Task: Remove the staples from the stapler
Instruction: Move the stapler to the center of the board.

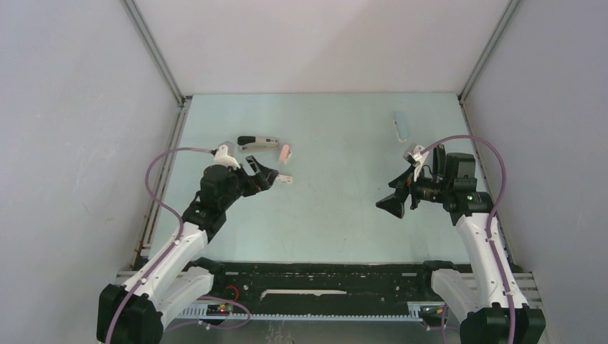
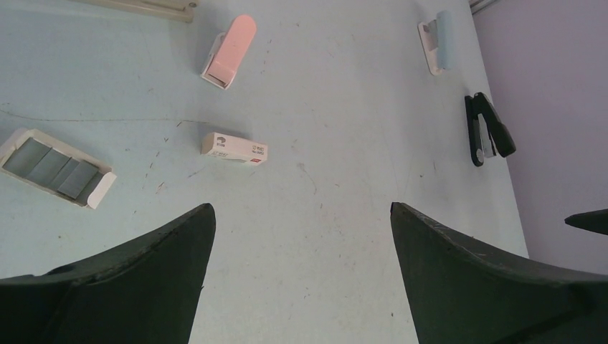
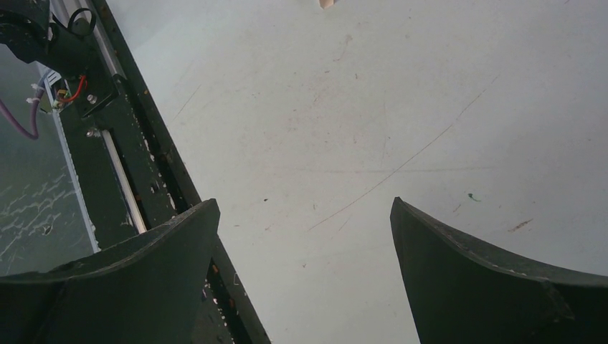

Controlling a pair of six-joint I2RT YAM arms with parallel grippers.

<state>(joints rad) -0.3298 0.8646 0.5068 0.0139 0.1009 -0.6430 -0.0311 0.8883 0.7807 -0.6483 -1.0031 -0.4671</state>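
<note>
- Two pincers on my screens, both released and holding nothing.
- Left gripper (image 2: pixel 301 208): fingers spread wide, hovering over the table (image 1: pixel 337 143).
- White tray of grey staple strips (image 2: pixel 54 168): open-topped, at the far left of my left wrist view.
- Small pink stapler (image 2: pixel 229 51): lying flat, beyond the box.
- Small white box (image 2: pixel 235 148): just ahead of the left fingertips, not touched.
- Small pale-blue stapler (image 2: pixel 437 39): far side, near the right wall (image 2: pixel 559 107).
- Right gripper (image 3: pixel 305 202): splayed open above the table's right-hand part.
- Black stapler (image 2: pixel 495 127): hinged open in a V, silver between its arms, lying by the right wall's foot, nearer than the blue one, well apart from both grippers.
</note>
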